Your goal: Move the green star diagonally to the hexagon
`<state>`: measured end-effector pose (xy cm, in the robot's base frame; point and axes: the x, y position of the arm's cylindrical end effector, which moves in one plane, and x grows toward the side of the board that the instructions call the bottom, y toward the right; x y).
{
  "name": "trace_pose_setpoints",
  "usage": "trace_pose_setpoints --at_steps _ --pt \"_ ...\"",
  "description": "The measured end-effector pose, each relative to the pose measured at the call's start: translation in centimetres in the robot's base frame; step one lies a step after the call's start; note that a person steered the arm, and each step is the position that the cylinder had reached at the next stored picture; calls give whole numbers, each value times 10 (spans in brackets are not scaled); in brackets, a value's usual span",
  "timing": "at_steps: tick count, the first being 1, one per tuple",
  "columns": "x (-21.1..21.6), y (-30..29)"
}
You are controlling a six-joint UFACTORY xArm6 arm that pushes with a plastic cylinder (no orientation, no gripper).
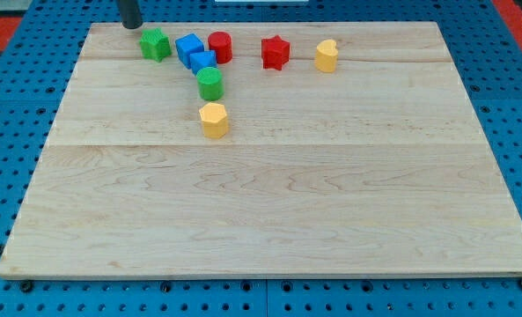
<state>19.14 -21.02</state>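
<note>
My tip point(132, 25), a bare rod with no gripper to open or close, is seen just up-left of the green star point(155, 43). The yellow hexagon point(213, 119) lies down-right; the blue blocks point(194, 53) and green cylinder point(209, 83) could be struck en route.

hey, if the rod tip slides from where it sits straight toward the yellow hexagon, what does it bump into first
Most likely the green star. My tip sits just to its upper left, and the yellow hexagon lies down and to the right. Past the star, the green cylinder stands near that line, though depth is hard to judge.
</note>
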Motion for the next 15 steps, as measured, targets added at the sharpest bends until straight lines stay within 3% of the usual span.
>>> trace_pose_setpoints --at_steps 4,5,7,8,9,10,11,13,14,15 --pt "25 27" --pt "1 29" --pt "112 27" --pt "143 36" --pt "148 33" --pt "125 39" --pt "120 86" --pt "157 58" --pt "194 45" --pt "259 45"
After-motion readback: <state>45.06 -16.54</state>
